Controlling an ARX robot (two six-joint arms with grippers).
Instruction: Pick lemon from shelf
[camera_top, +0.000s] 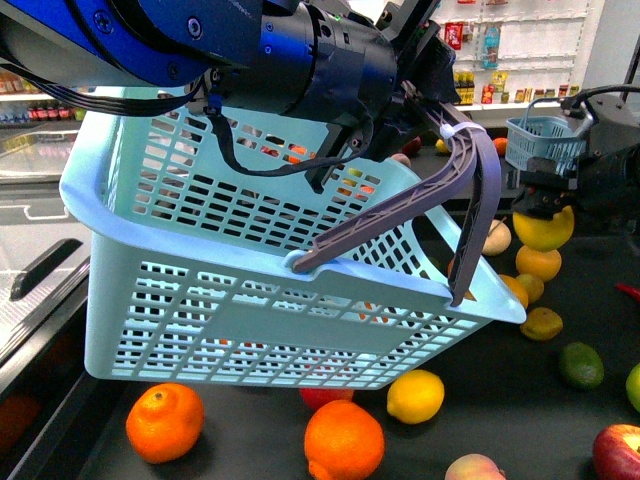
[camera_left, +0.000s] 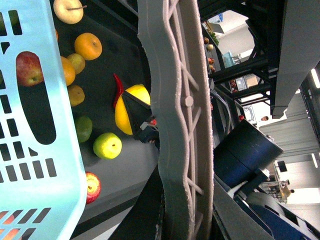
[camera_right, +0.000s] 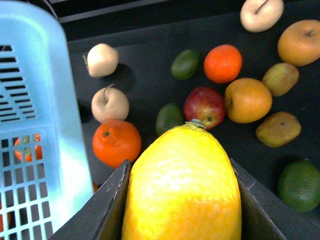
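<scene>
Basket (camera_top: 250, 300) hangs tilted from left gripper (camera_top: 432, 105), clamped on its handle. Right of basket, right gripper (camera_top: 543, 212) clamps lemon (camera_top: 545, 232) above shelf (camera_top: 520, 400). Grasp appears done; next: lift clear, carry toward basket mouth, holding grip firm.

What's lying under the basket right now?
Below the basket, on the shelf: a left orange, a middle orange, a loose lemon and a red fruit half hidden by the basket's rim. Anything further back is covered.
</scene>
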